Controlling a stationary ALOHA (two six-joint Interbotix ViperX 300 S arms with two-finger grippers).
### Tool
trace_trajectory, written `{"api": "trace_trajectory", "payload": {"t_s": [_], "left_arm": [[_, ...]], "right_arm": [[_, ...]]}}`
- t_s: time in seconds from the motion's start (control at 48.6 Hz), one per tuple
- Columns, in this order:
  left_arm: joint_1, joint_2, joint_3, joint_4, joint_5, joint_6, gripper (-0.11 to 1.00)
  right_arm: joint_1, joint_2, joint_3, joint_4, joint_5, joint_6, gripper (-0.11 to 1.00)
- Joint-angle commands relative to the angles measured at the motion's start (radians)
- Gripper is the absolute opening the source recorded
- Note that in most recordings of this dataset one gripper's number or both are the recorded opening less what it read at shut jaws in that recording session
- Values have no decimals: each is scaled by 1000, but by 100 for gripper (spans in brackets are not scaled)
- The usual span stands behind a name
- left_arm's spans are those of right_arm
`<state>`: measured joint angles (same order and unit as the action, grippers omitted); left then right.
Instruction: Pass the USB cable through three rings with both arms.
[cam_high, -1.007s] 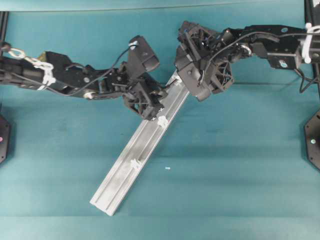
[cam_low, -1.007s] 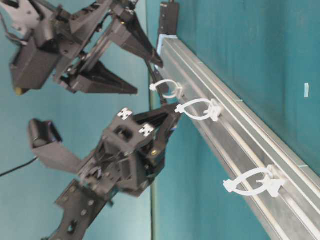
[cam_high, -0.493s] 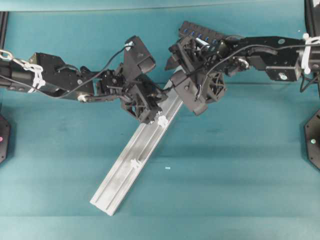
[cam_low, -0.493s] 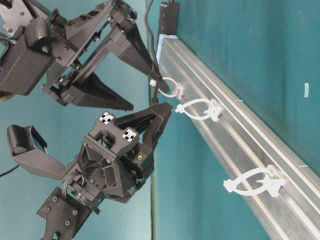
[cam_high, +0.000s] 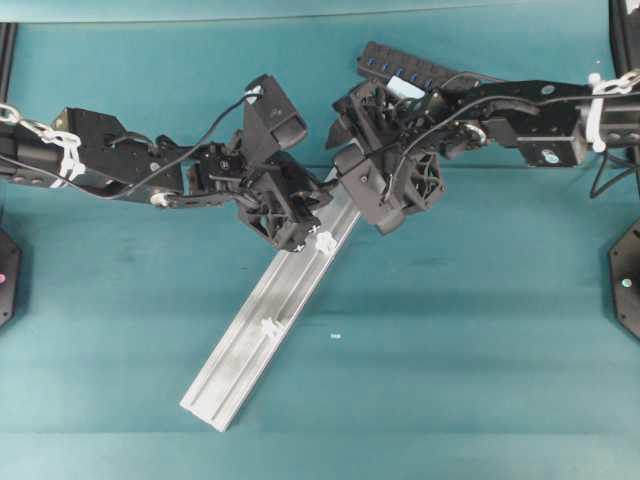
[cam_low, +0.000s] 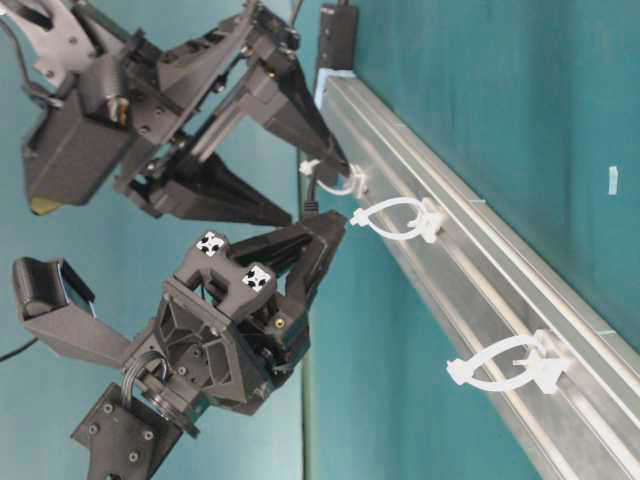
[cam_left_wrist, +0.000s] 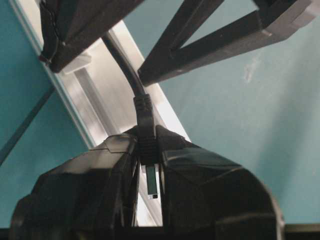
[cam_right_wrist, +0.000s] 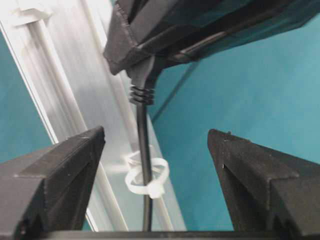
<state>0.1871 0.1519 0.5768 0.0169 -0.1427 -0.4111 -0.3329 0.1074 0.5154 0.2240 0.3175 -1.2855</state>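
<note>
The right gripper (cam_right_wrist: 152, 145) had swung nearer, fingers spread around the USB cable (cam_right_wrist: 144, 150); the left gripper (cam_left_wrist: 148, 150) pinched its plug.

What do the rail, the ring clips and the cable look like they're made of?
The rail looks like bare brushed aluminium: silvery, grooved, with streaky highlights. The three rings seem to be whitish, slightly translucent plastic, thin loops. The USB cable looks rubber or plastic sheathed, matte black, with a ribbed moulded plug collar.
</note>
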Motion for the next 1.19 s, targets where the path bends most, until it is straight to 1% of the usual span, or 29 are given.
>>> {"api": "trace_trajectory", "payload": {"t_s": [0.0,0.082,0.144,0.206,0.288,0.329,0.391,0.411,0.761,0.884,1.007,1.028,1.069,1.172], "left_arm": [[-14,-26,-9,3,-9,3,10],[-14,-26,-9,3,-9,3,10],[-14,-26,-9,3,-9,5,10],[-14,-26,-8,3,-9,5,10],[-14,-26,-6,3,-9,5,10],[-14,-26,-6,3,-8,3,10],[-14,-26,-5,3,-9,5,10],[-14,-26,-5,3,-9,3,10],[-14,-28,3,3,-6,2,10],[-14,-34,15,3,-6,2,10],[-14,-40,25,3,-6,-14,10],[-14,-41,26,3,-6,-17,11],[-14,-43,31,3,-9,-21,18],[-23,-55,43,3,-8,-25,48]], "right_arm": [[8,0,-9,3,-3,11,84],[9,2,-9,5,-5,11,77],[17,2,-9,5,-8,11,67],[25,2,-12,3,-12,8,53],[29,3,-15,5,-14,8,28],[31,5,-17,3,-12,8,18],[31,5,-18,3,-5,8,7],[29,5,-18,3,-3,8,6],[14,5,-20,3,0,8,6],[8,6,-25,-3,12,6,6],[8,12,-35,-17,41,5,6],[8,12,-37,-20,46,5,6],[8,14,-38,-26,52,5,6],[8,17,-40,-41,69,3,6]]}}
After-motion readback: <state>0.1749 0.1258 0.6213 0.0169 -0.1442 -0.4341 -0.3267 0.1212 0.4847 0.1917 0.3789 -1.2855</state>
